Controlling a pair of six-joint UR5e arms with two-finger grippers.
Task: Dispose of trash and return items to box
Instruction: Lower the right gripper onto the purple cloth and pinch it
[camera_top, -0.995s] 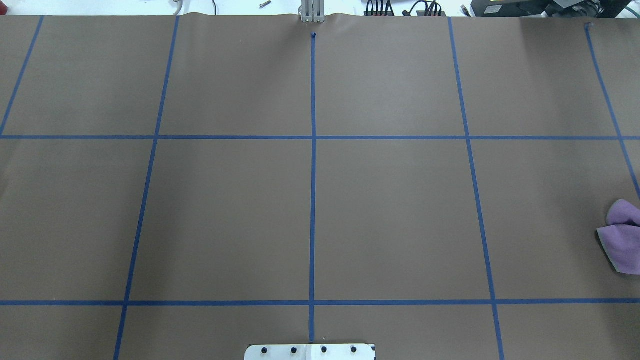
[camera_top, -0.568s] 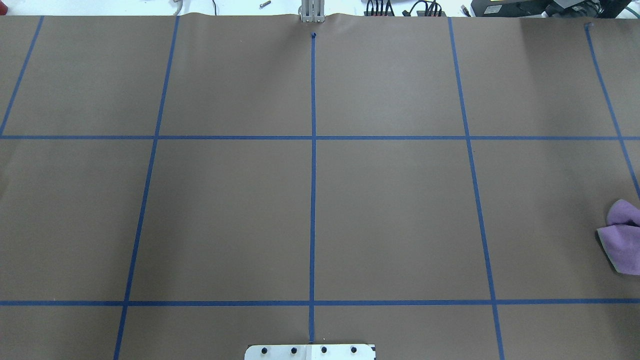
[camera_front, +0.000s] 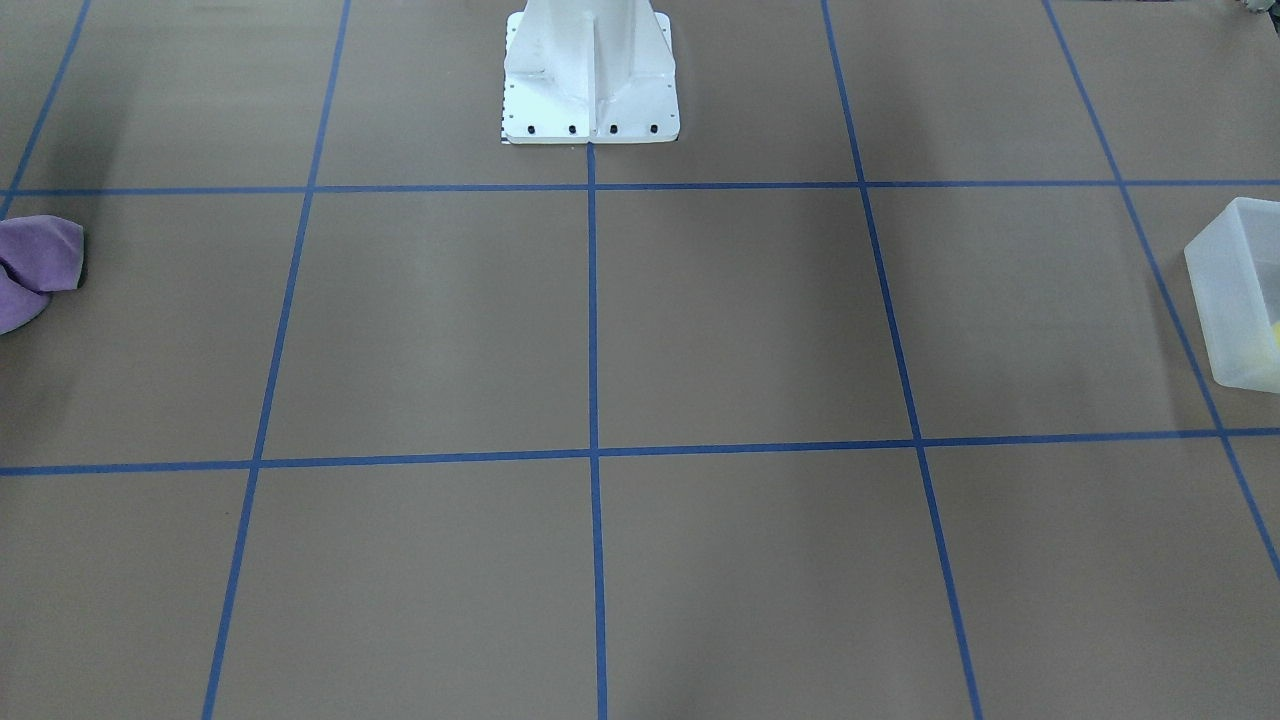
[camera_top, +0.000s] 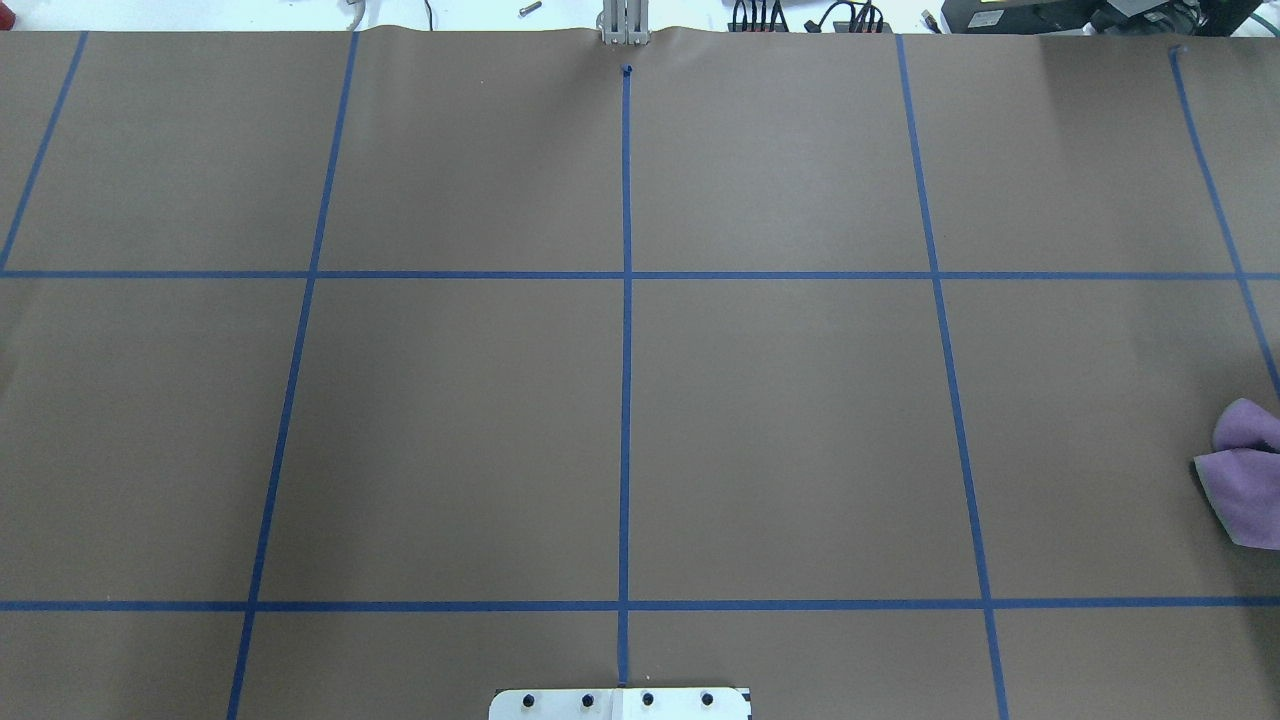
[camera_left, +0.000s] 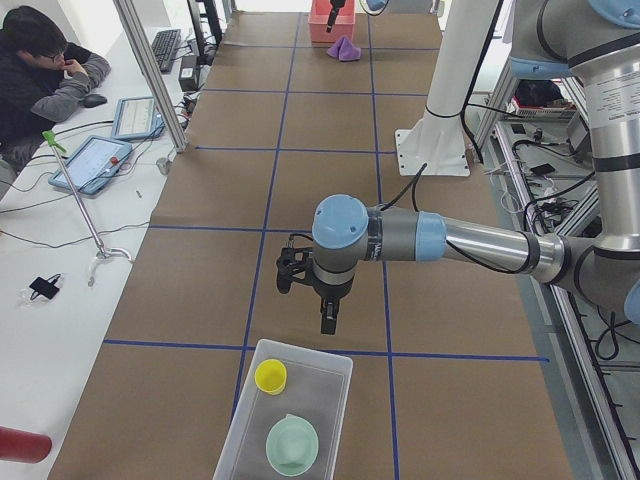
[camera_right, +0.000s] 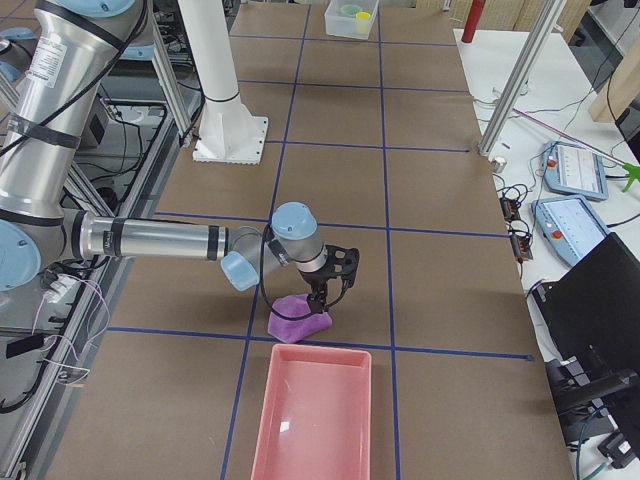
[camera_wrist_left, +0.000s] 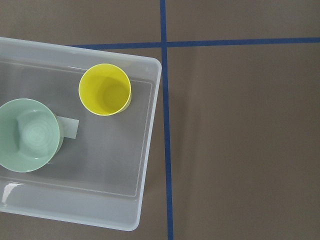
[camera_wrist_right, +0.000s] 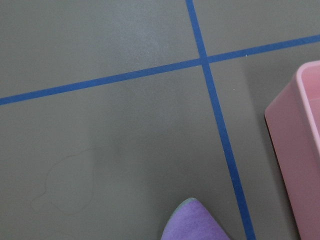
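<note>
Now, cup (camera_wrist_left: 105, 90): upright, mouth up, inside the box near one corner. Standing like this, it looks put away and needs no more handling.
bowl (camera_wrist_left: 29, 135): mouth up on the box floor beside the cup, not touching it, and on the side toward the counter's left end. The two sit side by side rather than nested, so each has its own spot.
box (camera_wrist_left: 147, 150): frosted bin at the left end of the counter, one corner close to a tape crossing. Both items are in it, so I judge the return half of the task done.
left gripper (camera_left: 326, 318): hangs over the counter just beside the box, pointing down, with nothing seen in it. Only the side view shows it, so I cannot tell whether the jaws are open or closed.
cloth (camera_right: 298, 320): purple and crumpled, lying on the counter at the right end, just beside the pink bin. It is likely the trash left to clear.
pink bin (camera_right: 310, 420): open-topped tray at the right end. It is probably where the cloth goes, which would explain why the two are so close.
right gripper (camera_right: 325, 298): low over the cloth's edge, pointing down, placed as for a pick. It does not touch the cloth yet, but I cannot tell from the side view how the jaws stand.
counter (camera_top: 450, 430): brown paper with a blue tape grid.
</note>
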